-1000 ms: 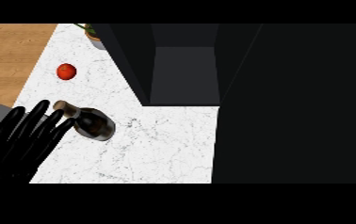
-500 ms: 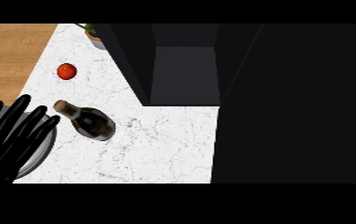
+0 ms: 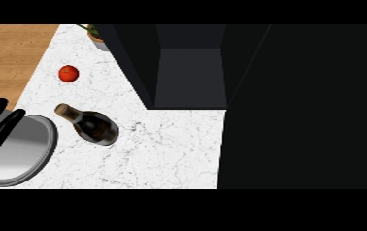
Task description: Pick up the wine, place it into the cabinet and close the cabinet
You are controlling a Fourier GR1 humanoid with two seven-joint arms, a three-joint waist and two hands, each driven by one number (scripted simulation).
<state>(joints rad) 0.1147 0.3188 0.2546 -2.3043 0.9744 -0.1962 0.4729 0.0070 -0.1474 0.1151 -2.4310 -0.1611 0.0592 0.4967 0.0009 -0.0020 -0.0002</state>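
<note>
The wine bottle (image 3: pixel 91 124) is dark with a brownish cap and stands on the white marble counter (image 3: pixel 165 152), seen from above, with its neck leaning toward the upper left. My left hand (image 3: pixel 11 120) shows only as black straight fingers at the left edge, apart from the bottle, and it holds nothing. A grey round-rimmed object fills the lower left corner. The dark cabinet (image 3: pixel 190 74) stands open at the top centre, and its inside looks bare. My right hand is not in view.
A red tomato (image 3: pixel 68 73) lies on the counter up and left of the bottle. A potted plant (image 3: pixel 95 36) sits at the far edge beside the cabinet. A broad dark panel (image 3: pixel 294 108) covers the right side. The wooden floor (image 3: pixel 22 55) lies beyond the counter's left edge.
My left hand has drawn back to the left, away from the bottle it was beside. The bottle stays where it was.
</note>
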